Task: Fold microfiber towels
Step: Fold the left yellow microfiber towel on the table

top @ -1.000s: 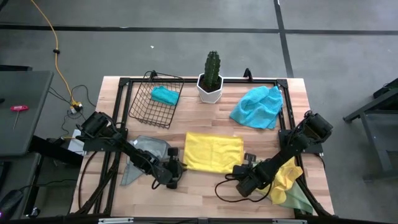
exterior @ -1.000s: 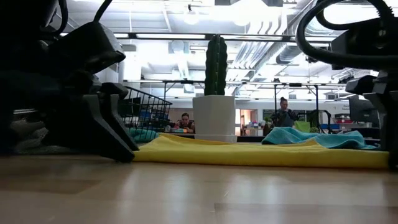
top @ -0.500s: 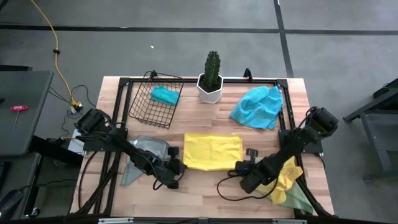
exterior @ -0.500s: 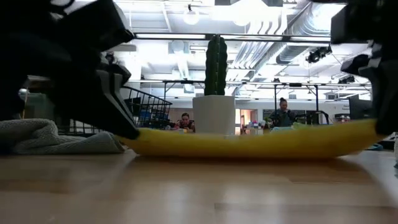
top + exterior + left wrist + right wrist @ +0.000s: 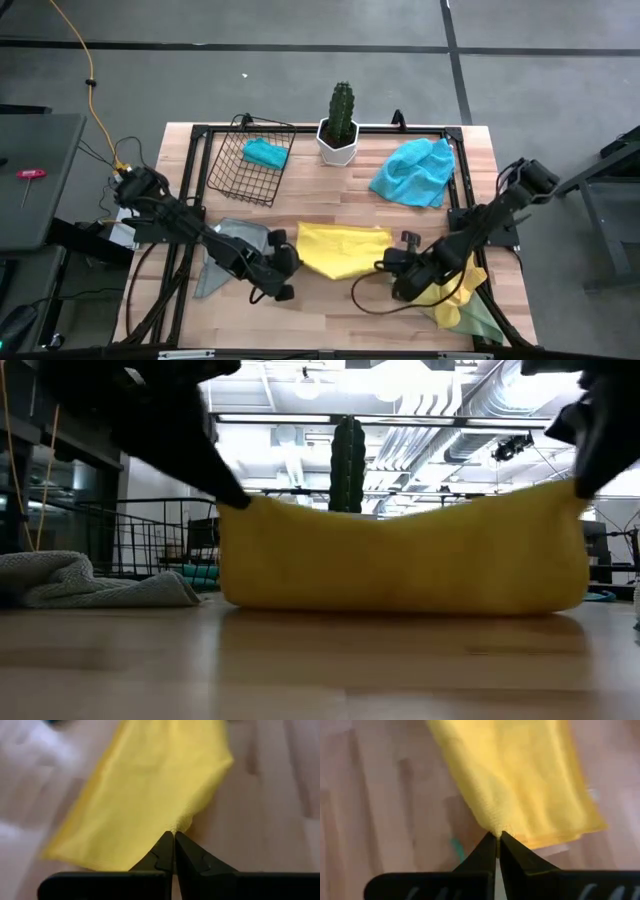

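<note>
Together, the left gripper [image 5: 285, 250] and right gripper [image 5: 403, 262] pinched the sagging yellow towel's [image 5: 343, 250] near corners, raised before the cactus [image 5: 342, 108].

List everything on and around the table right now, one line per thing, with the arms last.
yellow towel: one, bright yellow, table middle, near edge lifted at both corners
blue towel: one, turquoise, crumpled at the far right
basket towel: one, turquoise, inside the wire basket
grey towel: one, grey, heaped at the near left
corner towels: a yellow and a pale green one, piled at the near right corner
wire basket: one, black, far left
cactus: one, green, in a white pot, far middle
table: one, light wood, black frame
left gripper: one, dark, fingers shut on the yellow towel's left corner
right gripper: one, dark, fingers shut on its right corner
</note>
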